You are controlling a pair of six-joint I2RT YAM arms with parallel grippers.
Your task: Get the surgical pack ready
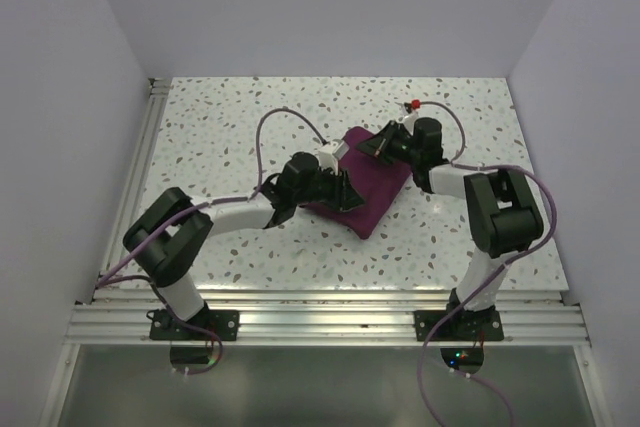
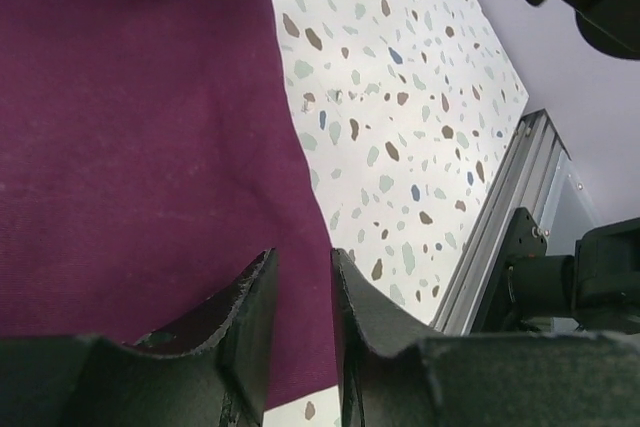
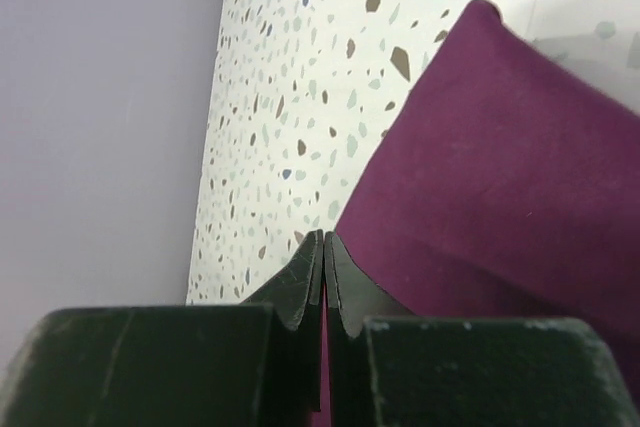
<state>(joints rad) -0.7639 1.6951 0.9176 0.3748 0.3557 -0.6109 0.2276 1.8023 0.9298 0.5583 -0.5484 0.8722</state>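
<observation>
Speckled table [image 1: 250,117]; surgical pack [image 1: 378,197] bundled; left gripper [image 2: 301,265] ajar; right gripper [image 3: 322,243] closed

No legible text or labels.

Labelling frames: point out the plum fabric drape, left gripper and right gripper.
plum-maroon fabric drape [image 1: 378,192]: top external view, bare cloth centre.
black left gripper [image 2: 301,259]: left wrist view, midway between fingertips.
black right gripper [image 3: 322,239]: right wrist view, where fingertips meet.

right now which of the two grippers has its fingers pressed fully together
The right gripper: its fingers meet with no gap, at the edge of the plum drape. The left gripper shows a clear gap between its fingers.
</observation>
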